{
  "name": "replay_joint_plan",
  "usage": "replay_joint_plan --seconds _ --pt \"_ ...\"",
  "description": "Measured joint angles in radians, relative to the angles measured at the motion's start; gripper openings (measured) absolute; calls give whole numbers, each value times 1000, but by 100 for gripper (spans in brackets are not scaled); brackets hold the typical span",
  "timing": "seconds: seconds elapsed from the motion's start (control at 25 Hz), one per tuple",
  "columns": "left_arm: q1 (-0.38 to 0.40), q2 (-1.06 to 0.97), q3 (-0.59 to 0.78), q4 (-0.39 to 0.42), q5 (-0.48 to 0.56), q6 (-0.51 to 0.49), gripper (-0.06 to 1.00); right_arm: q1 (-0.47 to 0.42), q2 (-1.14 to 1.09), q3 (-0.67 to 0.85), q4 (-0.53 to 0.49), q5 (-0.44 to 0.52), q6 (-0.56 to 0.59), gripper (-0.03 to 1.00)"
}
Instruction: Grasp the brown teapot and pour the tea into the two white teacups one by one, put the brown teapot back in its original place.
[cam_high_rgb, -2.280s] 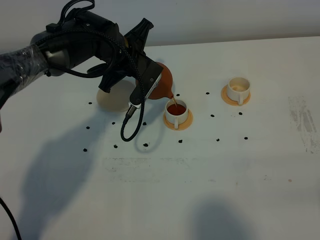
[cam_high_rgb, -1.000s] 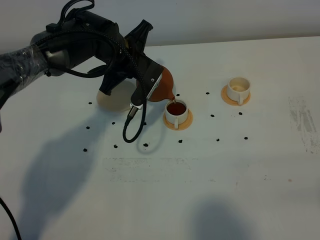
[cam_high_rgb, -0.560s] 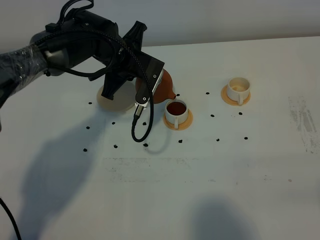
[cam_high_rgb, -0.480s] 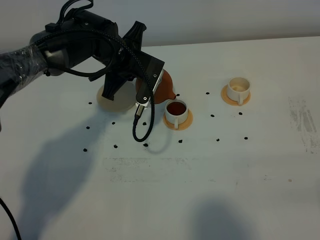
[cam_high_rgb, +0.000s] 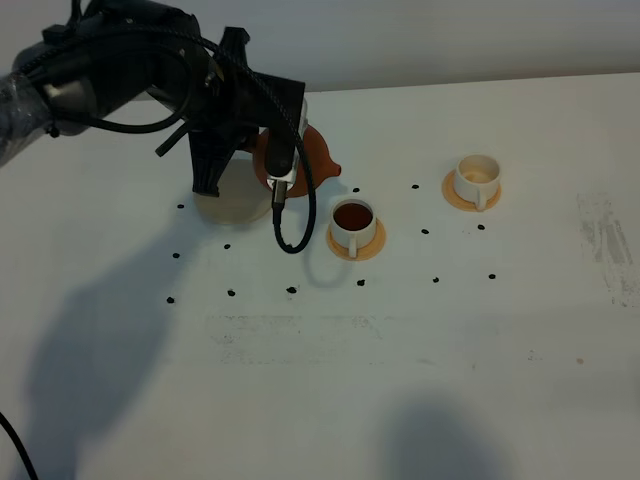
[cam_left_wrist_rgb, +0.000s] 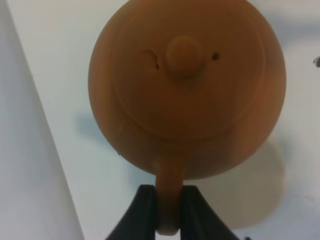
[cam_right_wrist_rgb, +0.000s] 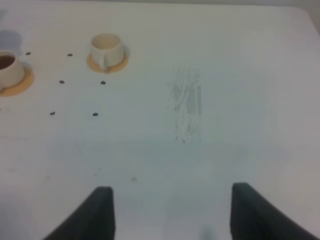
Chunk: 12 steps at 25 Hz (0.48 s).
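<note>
My left gripper (cam_high_rgb: 278, 160) is shut on the loop handle of the brown teapot (cam_high_rgb: 312, 160), holding it roughly level above the table between the cream saucer (cam_high_rgb: 230, 197) and the nearer white teacup (cam_high_rgb: 352, 222). That cup holds dark tea (cam_high_rgb: 352, 215) and stands on an orange coaster (cam_high_rgb: 360, 245). The other white teacup (cam_high_rgb: 477, 178) looks empty on its coaster (cam_high_rgb: 465, 198). The left wrist view shows the teapot lid (cam_left_wrist_rgb: 184, 52) from above, with the handle pinched between the fingers (cam_left_wrist_rgb: 142, 210). My right gripper (cam_right_wrist_rgb: 175, 210) is open and empty, and it sees the empty cup (cam_right_wrist_rgb: 105, 49).
Small black dots (cam_high_rgb: 291, 290) mark the white table around the cups and saucer. A scuffed grey patch (cam_high_rgb: 605, 240) lies on the table at the right. My left arm's cable (cam_high_rgb: 285, 235) hangs down beside the filled cup.
The teapot has stopped pouring, tipped back to level, and moved left and away from the filled cup. The left arm has swung back toward the saucer.
</note>
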Motion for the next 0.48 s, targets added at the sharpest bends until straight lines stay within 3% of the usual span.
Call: replay_joint_plan --seconds 0.48 --pt "32 -9 0 -88 127 -190 10 0 0 0 -1 0 0 51"
